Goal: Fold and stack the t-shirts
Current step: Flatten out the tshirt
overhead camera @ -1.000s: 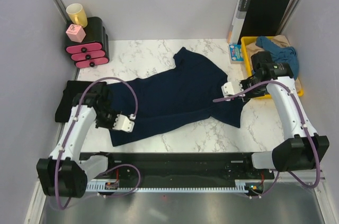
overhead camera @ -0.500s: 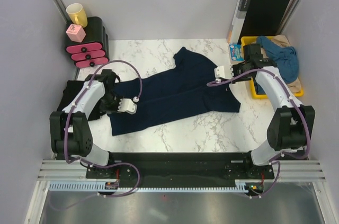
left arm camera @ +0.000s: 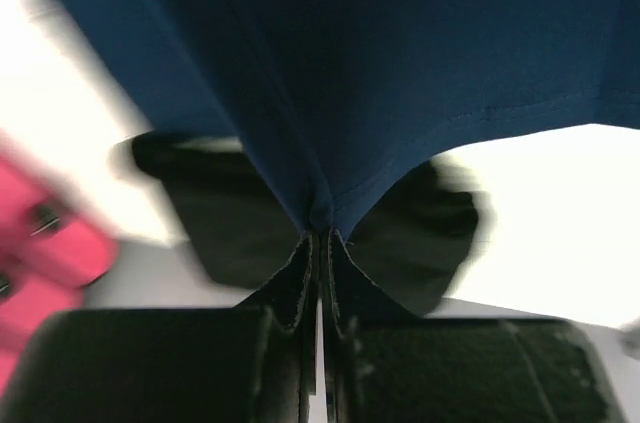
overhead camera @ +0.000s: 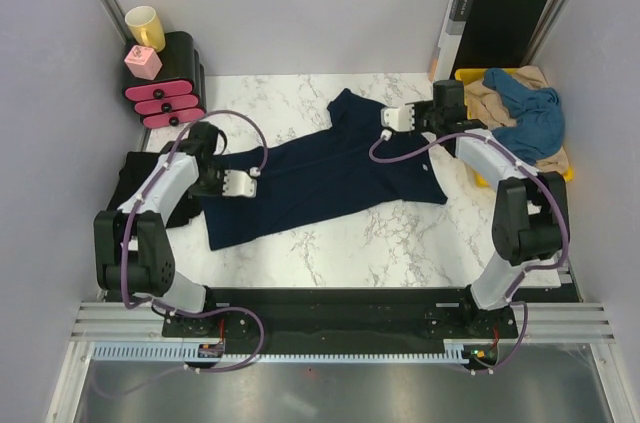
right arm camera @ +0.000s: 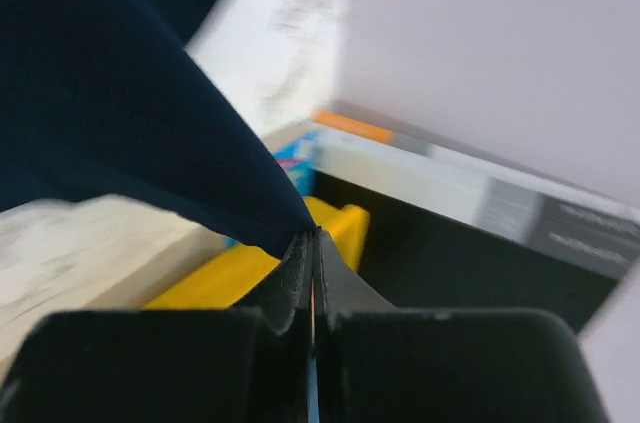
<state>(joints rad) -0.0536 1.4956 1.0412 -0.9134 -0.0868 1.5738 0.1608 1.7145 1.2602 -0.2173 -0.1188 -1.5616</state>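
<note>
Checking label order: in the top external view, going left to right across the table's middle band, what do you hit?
black t-shirt → left gripper → navy t-shirt, placed by its middle → right gripper → medium-blue t-shirt

What we're seeing on the marble table (overhead camera: pixel 400 243)
We're looking at a navy t-shirt (overhead camera: pixel 320 178) lying across the middle, a black shirt (overhead camera: pixel 125 188) sitting at the left edge, a pink-fronted drawer unit (overhead camera: pixel 165 93) back left, a yellow tray (overhead camera: pixel 484 177) on the right.
</note>
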